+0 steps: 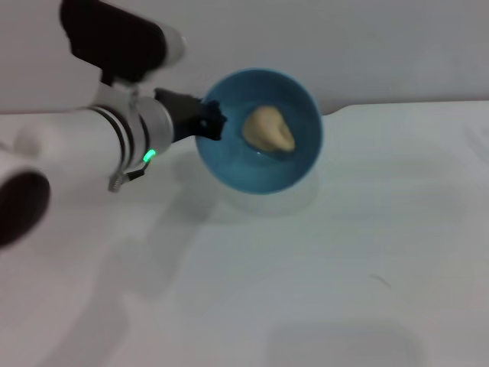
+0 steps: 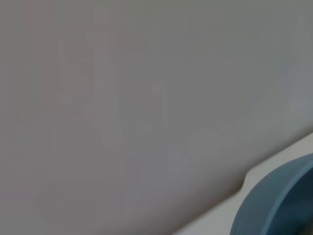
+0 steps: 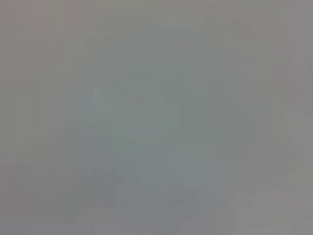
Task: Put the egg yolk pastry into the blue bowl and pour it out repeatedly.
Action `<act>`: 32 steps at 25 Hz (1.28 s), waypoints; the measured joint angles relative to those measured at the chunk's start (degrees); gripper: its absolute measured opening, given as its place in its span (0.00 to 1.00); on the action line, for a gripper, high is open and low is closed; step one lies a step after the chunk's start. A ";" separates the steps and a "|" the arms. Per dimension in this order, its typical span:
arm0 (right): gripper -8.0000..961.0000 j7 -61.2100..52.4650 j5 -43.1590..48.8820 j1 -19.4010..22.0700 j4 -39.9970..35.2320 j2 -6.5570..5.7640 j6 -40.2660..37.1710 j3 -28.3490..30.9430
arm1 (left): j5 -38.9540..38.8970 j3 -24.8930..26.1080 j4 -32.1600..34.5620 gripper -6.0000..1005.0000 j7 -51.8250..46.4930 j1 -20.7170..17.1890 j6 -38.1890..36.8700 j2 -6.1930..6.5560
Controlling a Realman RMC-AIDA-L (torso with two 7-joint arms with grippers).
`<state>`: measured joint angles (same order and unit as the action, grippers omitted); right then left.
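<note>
Just one egg yolk pastry (image 1: 269, 128) inside one tilted blue bowl (image 1: 229, 164), left jaws pinching its rim

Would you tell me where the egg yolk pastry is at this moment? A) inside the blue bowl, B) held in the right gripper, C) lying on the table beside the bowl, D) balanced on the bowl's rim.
A: the head view shows the egg yolk pastry lying inside the blue bowl, whose rim the left gripper grips.
</note>
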<state>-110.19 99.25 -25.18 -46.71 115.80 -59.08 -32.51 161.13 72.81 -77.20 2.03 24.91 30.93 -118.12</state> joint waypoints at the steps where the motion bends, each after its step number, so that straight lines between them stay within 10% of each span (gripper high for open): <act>1: 0.45 0.52 -1.23 0.73 0.61 -0.08 0.05 0.11 | 2.82 -2.53 0.04 0.01 1.07 -1.17 -4.85 -0.03; 12: 0.45 1.51 -2.58 2.14 3.44 0.16 0.13 1.18 | 4.05 -9.45 10.21 0.01 15.42 -8.28 -43.28 -0.53; 20: 0.45 6.44 -2.67 0.90 6.39 0.89 2.76 3.17 | -4.96 -19.63 27.20 0.01 27.94 -9.04 -86.25 -0.91; 32: 0.45 7.19 -2.75 -0.08 7.13 1.15 3.33 3.33 | -10.93 -25.33 31.73 0.01 36.06 -6.80 -95.19 -0.86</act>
<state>-103.00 96.50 -25.26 -39.59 116.95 -55.75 -29.17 150.20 47.48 -45.47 38.10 18.10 -64.26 -118.98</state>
